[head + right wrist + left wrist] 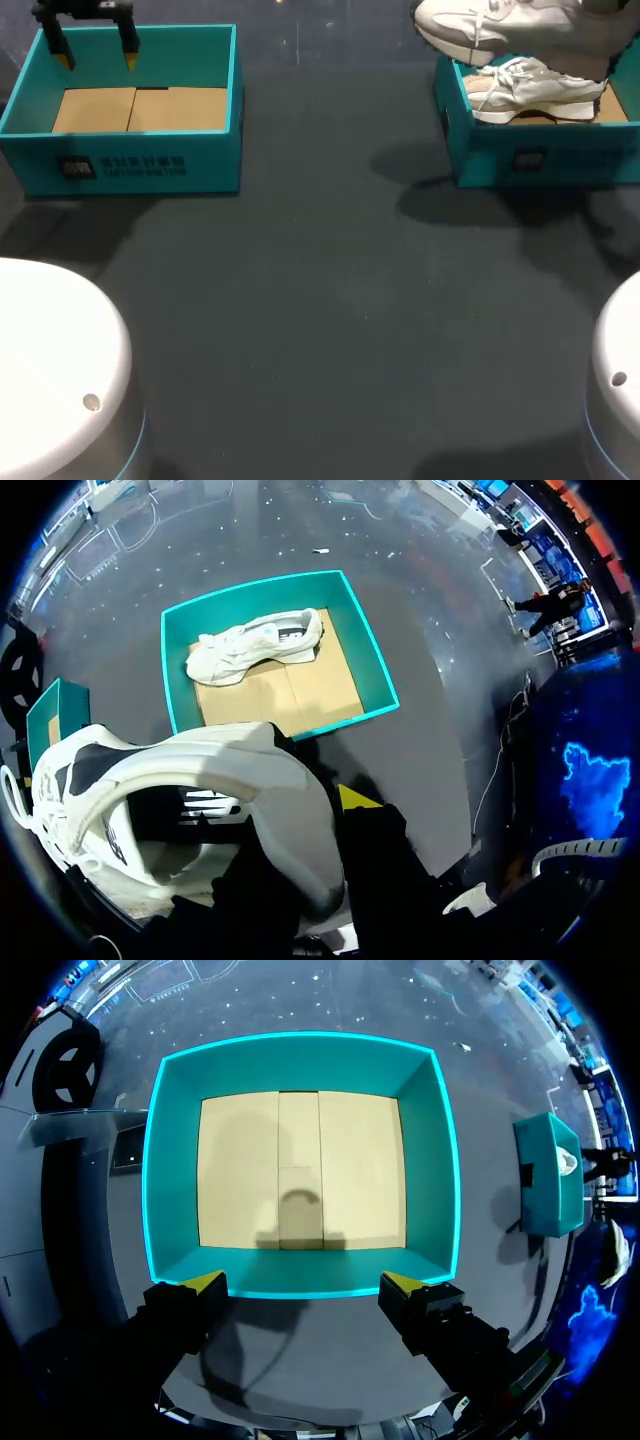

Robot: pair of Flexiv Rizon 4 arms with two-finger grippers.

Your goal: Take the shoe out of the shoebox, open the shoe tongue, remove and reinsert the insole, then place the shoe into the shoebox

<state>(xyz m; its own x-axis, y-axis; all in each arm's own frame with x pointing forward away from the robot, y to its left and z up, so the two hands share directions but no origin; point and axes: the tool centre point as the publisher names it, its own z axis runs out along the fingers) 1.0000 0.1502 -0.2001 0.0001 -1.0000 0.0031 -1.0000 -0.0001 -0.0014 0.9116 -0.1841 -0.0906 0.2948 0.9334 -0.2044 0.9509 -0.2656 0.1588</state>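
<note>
As the white sneaker [500, 25] hangs clamped in my right pincer [310, 820] at the frame's upper right, above its teal shoebox [480, 150] holding a second sneaker [535, 90], I judge take-out nearly complete. Next, lower it onto the worktop [330, 300]. My left pincer [97, 58], fingers apart, hovers over the empty shoebox [130, 160] upper left.

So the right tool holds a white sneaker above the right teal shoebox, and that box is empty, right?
Not empty: a second white sneaker lies in the right teal shoebox, shown in the head view. The right tool does hold the lifted white sneaker above it.
</note>
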